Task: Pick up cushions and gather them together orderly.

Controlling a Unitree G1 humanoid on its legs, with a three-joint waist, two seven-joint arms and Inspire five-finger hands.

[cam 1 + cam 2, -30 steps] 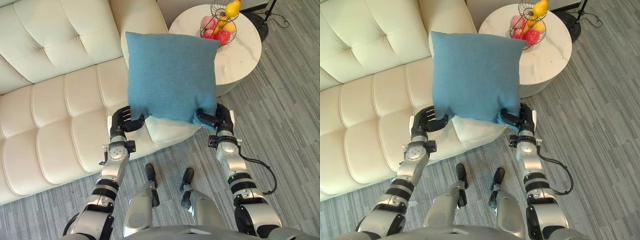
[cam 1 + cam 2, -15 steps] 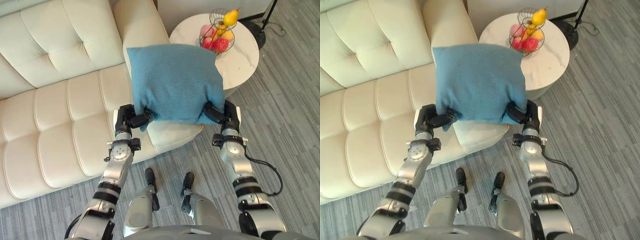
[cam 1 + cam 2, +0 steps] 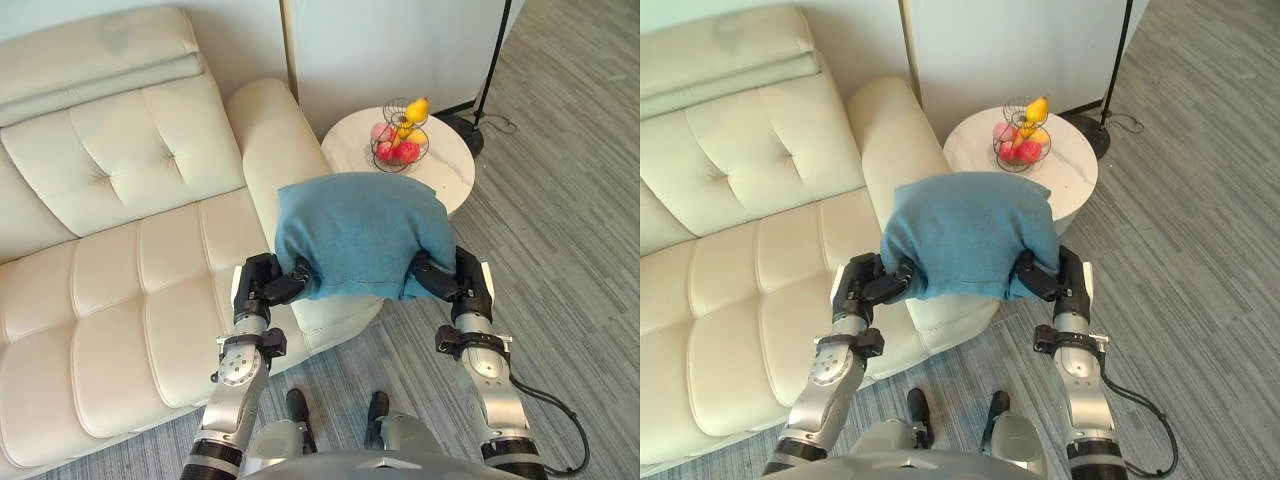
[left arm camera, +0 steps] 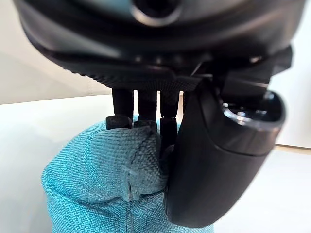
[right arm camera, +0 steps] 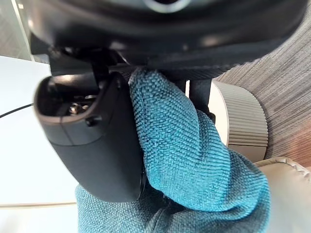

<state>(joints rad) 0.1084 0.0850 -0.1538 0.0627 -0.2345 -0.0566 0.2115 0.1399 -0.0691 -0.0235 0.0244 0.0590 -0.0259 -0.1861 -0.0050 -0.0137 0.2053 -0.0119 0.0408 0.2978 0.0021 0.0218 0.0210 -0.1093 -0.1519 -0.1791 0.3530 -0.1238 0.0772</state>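
Note:
A blue cushion [image 3: 362,236] hangs in the air over the right end of the cream sofa [image 3: 110,260], held by its two lower corners. My left hand [image 3: 266,284] is shut on the left corner, and my right hand [image 3: 452,282] is shut on the right corner. Up close, the left wrist view has the cushion cloth [image 4: 102,179] pinched between thumb and fingers of the left hand [image 4: 214,145]. The right wrist view has the cushion corner [image 5: 189,160] bunched against the thumb of the right hand [image 5: 97,141].
A round white side table [image 3: 400,165] stands right of the sofa armrest [image 3: 270,130] and carries a wire basket of fruit [image 3: 400,130]. A lamp stand [image 3: 480,100] rises behind the table. Grey striped floor [image 3: 560,250] lies to the right.
The whole picture has shifted, so the camera has moved. The cushion has tipped from upright to lying flatter over my hands, and both hands keep their hold on its corners.

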